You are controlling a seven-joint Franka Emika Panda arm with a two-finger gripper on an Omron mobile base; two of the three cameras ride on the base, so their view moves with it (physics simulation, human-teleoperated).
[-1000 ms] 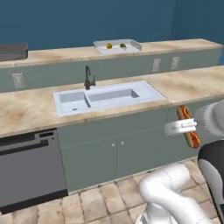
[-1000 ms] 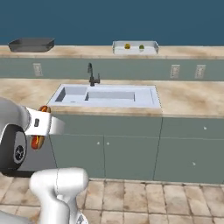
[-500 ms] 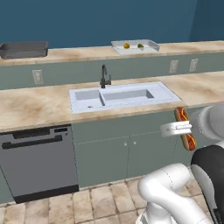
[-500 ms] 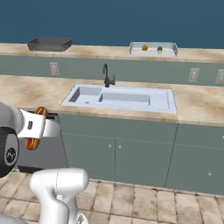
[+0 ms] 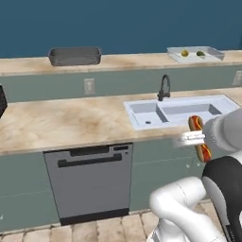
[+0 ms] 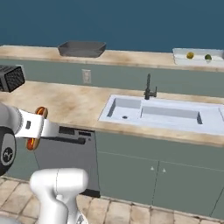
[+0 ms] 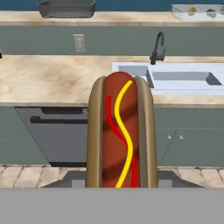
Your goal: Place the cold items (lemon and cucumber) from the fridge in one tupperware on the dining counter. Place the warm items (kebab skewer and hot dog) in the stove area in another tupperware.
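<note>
Hot dog (image 7: pixel 121 135) is sitting clamped in the pincer (image 5: pixel 196 138), gripped around its middle; soft bun is probably squashing easily. Dark tub (image 5: pixel 74 56) is waiting at eleven o'clock.

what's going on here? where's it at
The arm's gripper is shut on a hot dog, held off the floor in front of the sink counter. On the raised back counter, a white tub at the right holds two small items, one yellow and one green. A dark tub sits further left, contents not visible. The hot dog is not yet in either tub.
</note>
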